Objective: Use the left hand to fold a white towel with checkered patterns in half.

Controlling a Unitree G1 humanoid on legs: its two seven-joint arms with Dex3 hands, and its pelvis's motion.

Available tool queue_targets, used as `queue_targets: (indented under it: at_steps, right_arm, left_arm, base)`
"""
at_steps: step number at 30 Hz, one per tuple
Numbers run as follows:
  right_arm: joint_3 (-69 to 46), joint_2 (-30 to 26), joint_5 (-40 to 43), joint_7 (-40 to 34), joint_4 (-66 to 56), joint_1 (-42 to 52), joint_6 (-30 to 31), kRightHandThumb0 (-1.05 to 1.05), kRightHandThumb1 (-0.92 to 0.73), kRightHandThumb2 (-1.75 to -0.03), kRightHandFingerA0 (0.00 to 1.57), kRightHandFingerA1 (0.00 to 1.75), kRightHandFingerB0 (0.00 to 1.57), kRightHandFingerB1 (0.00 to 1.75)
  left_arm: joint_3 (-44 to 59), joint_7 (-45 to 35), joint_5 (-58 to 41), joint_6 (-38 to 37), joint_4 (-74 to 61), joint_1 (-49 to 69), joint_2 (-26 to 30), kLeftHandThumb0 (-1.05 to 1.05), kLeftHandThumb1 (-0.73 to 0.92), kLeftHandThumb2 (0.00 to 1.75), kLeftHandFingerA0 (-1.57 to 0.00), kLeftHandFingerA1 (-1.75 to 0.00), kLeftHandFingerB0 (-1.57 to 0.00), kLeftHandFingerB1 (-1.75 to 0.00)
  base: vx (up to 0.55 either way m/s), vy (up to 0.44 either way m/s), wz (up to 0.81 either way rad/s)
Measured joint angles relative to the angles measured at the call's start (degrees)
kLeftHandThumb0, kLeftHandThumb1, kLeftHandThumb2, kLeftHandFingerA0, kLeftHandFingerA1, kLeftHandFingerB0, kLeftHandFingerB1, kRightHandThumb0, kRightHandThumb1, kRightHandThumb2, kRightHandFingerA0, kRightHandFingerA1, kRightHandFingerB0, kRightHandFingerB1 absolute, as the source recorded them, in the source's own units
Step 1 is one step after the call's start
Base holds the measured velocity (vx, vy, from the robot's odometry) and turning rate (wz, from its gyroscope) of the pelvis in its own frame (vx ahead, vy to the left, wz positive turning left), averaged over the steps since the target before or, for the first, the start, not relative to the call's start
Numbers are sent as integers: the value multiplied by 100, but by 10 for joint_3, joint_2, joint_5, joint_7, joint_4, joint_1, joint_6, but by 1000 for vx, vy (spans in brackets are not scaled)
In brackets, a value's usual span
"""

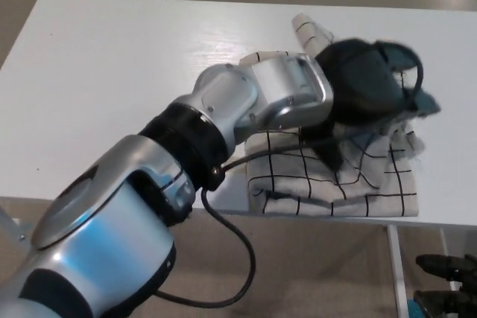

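Note:
A white towel with a black checkered pattern (328,184) lies near the front right edge of the white table (112,72). My left hand (369,94) is over its far part, shut on a fold of the towel and lifting it off the table. A raised corner of the cloth (307,31) sticks up behind the hand, and a bunched part hangs below the fingers at the right. My silver left forearm (246,106) covers the towel's left side. My right hand shows at the lower right.
The table's front edge (149,210) runs just below the towel. A white table leg (396,266) stands under it, with tan floor beneath. The dark thing at the lower right is my right hand.

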Motion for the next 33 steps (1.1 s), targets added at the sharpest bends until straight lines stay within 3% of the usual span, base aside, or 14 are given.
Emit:
queue_targets:
  at_steps: [1, 2, 6, 7, 16, 17, 18, 19, 22, 24, 25, 30, 32, 33]
  right_arm:
    - [0, 0, 0, 0, 0, 0, 0, -47, -52, -57, 91, 67, 89, 53]
    - [0, -1, 0, 0, 6, -3, 0, -47, -52, -57, 91, 65, 89, 53]
    - [0, -2, 1, 2, 19, -10, -4, -45, -51, -57, 90, 65, 90, 54]
    - [0, -2, 1, 2, 21, -12, -6, -45, -51, -57, 90, 65, 91, 54]
    - [0, -3, 2, 12, 39, -14, -15, -45, -51, -56, 91, 65, 91, 55]
    - [0, -3, 2, 13, 42, -14, -17, -45, -51, -56, 90, 65, 91, 55]
    - [0, -3, 2, 13, 44, -14, -18, -45, -51, -56, 90, 65, 91, 55]
    - [0, -3, 2, 14, 46, -14, -19, -44, -51, -56, 90, 65, 91, 55]
    - [0, -6, 2, 17, 50, -15, -24, -45, -51, -56, 90, 64, 92, 55]
    - [0, -9, 2, 18, 51, -16, -26, -45, -51, -56, 90, 64, 92, 55]
    - [0, -9, 2, 18, 51, -16, -26, -45, -51, -56, 89, 64, 92, 55]
    - [0, -12, 2, 21, 52, -19, -27, -47, -52, -56, 86, 64, 90, 55]
    - [0, -12, 3, 21, 53, -19, -27, -47, -52, -56, 77, 66, 73, 53]
    - [0, -12, 3, 21, 53, -19, -27, -47, -52, -56, 77, 66, 73, 53]
  left_arm:
    - [0, 0, 0, 0, 0, 0, 0, -98, 60, 67, 0, -9, 0, -25]
    - [22, -17, -15, 7, -11, -9, -1, -86, 47, 93, 0, -2, -2, -22]
    - [78, -54, -50, 25, -41, -43, -6, -86, 47, 95, -3, -2, -4, -25]
    - [88, -62, -59, 29, -49, -51, -7, -101, 50, 83, 0, -7, -7, -28]
    - [144, -138, -118, 65, -120, -83, -25, -100, 49, 80, 0, -10, -7, -28]
    - [150, -153, -128, 72, -134, -83, -26, -98, 65, 61, 0, -16, -5, -29]
    - [154, -162, -134, 75, -142, -83, -26, -98, 65, 61, 0, -16, -5, -29]
    - [159, -170, -140, 78, -151, -83, -26, -101, 60, 74, 0, -17, -5, -28]
    - [177, -198, -165, 90, -185, -83, -20, -103, 59, 74, 0, -14, -4, -28]
    - [188, -209, -178, 95, -198, -84, -15, -98, 68, 62, 0, -14, -5, -30]
    - [188, -209, -178, 95, -198, -84, -15, -86, 50, 97, -4, -5, -4, -28]
    - [249, -256, -234, 124, -276, -78, 25, -86, 52, 96, -5, -7, -6, -30]
    - [265, -265, -248, 131, -299, -72, 35, -84, 52, 94, -4, -11, -5, -30]
    - [273, -271, -255, 135, -312, -66, 42, -84, 52, 94, -4, -11, -5, -30]
  base:
    - [0, 0, 0]
    - [0, 0, 0]
    - [0, 0, 0]
    - [0, 0, 0]
    - [0, 0, 0]
    - [0, 0, 0]
    - [0, 0, 0]
    - [0, 0, 0]
    - [0, 0, 0]
    - [0, 0, 0]
    - [0, 0, 0]
    - [0, 0, 0]
    - [0, 0, 0]
    - [0, 0, 0]
